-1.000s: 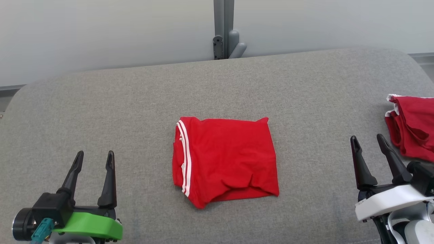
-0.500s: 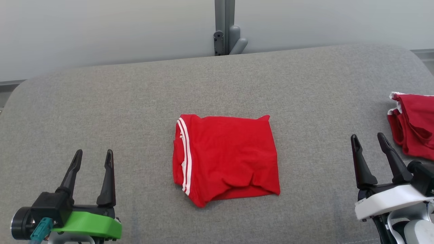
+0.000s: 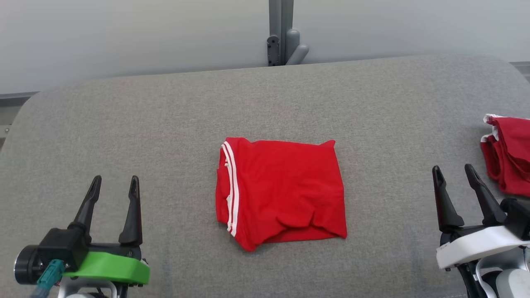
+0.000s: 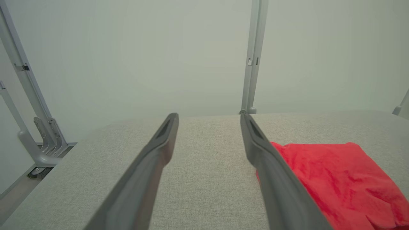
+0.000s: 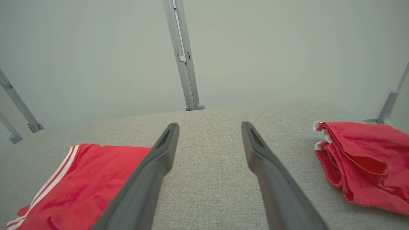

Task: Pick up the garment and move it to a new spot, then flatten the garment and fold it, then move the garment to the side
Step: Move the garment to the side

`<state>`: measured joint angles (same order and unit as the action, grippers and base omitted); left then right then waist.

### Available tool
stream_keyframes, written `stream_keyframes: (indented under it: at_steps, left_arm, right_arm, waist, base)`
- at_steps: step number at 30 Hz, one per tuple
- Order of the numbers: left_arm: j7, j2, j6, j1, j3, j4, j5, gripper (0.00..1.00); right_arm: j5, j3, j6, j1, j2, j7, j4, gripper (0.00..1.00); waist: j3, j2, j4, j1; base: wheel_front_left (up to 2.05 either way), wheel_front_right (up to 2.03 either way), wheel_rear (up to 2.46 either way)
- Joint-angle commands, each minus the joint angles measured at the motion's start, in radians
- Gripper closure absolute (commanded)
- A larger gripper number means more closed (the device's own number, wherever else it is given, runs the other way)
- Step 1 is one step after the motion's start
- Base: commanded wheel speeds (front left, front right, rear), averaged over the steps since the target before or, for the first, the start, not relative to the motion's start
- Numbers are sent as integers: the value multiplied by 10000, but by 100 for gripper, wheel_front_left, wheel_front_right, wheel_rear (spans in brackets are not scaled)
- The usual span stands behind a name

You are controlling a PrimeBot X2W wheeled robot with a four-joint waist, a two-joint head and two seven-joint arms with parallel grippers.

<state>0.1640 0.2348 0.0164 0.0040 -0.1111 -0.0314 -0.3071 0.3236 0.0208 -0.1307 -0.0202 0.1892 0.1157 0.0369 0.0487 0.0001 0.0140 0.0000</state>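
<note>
Two grippers sit low over a grey fabric surface [image 3: 165, 120], one at each near corner. At the near left, the left gripper [image 3: 115, 180], on a green mount, has its two dark fingers spread wide and holds nothing; bare surface shows between them in the left wrist view. In the middle lies the garment [image 3: 281, 190], red with two white stripes down its left edge. It is folded into a rough rectangle, flat on the surface and well apart from both grippers. Beyond it, at the far edge, a grey post [image 3: 281, 29] rises against a pale wall. At the near right, the right gripper [image 3: 452, 169], on a white mount, is also wide open and empty. At the far right edge a second garment [image 3: 511, 153], red with white trim, lies loosely folded, near the right gripper but not touching it.
</note>
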Motion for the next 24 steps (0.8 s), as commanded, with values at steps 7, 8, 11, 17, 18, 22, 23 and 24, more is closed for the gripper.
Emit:
stream_keyframes:
  at_steps: [7, 8, 11, 17, 18, 22, 23, 24]
  left_arm:
    - [235, -110, 18, -1005, -103, -28, -61, 0]
    - [274, -139, 39, -1116, -125, -2, -60, 0]
    - [419, -217, 79, -1393, -197, 95, -91, 0]
    - [644, -337, 120, -1719, -216, 225, -117, 0]
    - [681, -350, 124, -1760, -210, 253, -118, 0]
    - [805, -423, 151, -1928, -222, 366, -120, 0]
    - [833, -442, 152, -1953, -221, 397, -112, 0]
    - [845, -459, 148, -1979, -215, 422, -106, 0]
  right_arm:
    - [271, -649, 2, 569, 310, -167, -1024, 0]
    - [324, -819, 2, 705, 351, -159, -1268, 0]
    - [468, -1328, 2, 1144, 430, -171, -1957, 0]
    - [812, -2093, 3, 1954, 581, -43, -3175, 0]
    - [865, -2215, 2, 2117, 605, -7, -3432, 0]
    - [1214, -2649, 3, 2593, 678, -189, -4408, 0]
    - [1276, -2814, 3, 2683, 713, -289, -4614, 0]
    - [1362, -2939, 2, 2778, 720, -339, -4750, 0]
  waist:
    - [906, -1, 1165, 0]
    - [1012, -1, 1308, 0]
    - [1331, -1, 1674, 0]
    - [1829, -1, 2068, 0]
    - [1902, -1, 2114, 0]
    - [2119, -1, 2255, 0]
    - [2151, -1, 2274, 0]
    - [2173, -1, 2284, 0]
  base:
    - [0, 0, 0]
    - [0, 0, 0]
    - [0, 0, 0]
    - [0, 0, 0]
    - [0, 0, 0]
    - [0, 0, 0]
    - [0, 0, 0]
    - [0, 0, 0]
